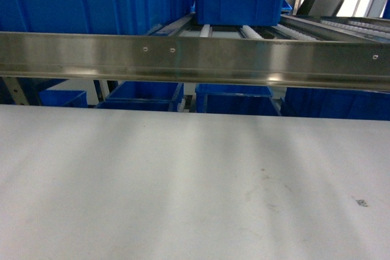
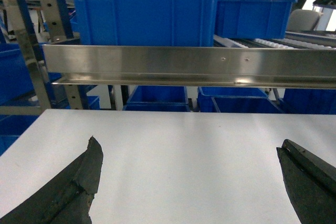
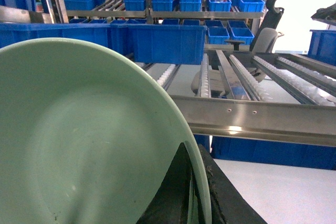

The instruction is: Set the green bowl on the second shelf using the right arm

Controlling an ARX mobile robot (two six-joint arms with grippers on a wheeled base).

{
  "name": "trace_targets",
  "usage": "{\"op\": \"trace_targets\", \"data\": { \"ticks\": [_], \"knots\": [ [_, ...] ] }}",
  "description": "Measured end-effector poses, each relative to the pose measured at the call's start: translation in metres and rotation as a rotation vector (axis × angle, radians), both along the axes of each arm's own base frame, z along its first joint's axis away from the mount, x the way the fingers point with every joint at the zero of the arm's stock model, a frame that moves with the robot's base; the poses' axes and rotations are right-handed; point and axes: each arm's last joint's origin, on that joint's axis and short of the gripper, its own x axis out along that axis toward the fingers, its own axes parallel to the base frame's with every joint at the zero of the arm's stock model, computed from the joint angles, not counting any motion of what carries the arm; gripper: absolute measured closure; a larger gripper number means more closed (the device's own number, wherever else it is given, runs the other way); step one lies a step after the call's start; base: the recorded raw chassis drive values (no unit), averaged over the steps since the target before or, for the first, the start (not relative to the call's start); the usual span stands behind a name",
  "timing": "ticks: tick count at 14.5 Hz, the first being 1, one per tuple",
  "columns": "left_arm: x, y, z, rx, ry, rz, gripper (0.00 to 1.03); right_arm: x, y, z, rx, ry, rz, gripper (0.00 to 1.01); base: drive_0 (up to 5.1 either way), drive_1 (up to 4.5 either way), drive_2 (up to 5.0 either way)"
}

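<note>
The right pincer (image 3: 197,192) is clamped on the green bowl's (image 3: 79,145) rim, lifted before the second shelf (image 3: 252,116) but not yet placed; the left pincer (image 2: 189,182) gapes empty over the bench (image 2: 184,140).

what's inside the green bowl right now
Nothing visible: the green bowl looks bare inside. The right claw pinches its rim, one finger inside, hiding that patch. The lower left is out of frame.
</note>
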Motion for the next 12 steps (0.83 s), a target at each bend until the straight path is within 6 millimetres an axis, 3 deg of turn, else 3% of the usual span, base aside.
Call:
{"op": "trace_targets", "data": {
  "ticks": [12],
  "knots": [
    [0.0000, 0.0000, 0.0000, 0.000, 0.000, 0.001, 0.05, -0.0003, 0.0001, 0.0006, -0.001, -0.006, 0.000, 0.99, -5.0, 2.42, 2.4]
  ]
}}
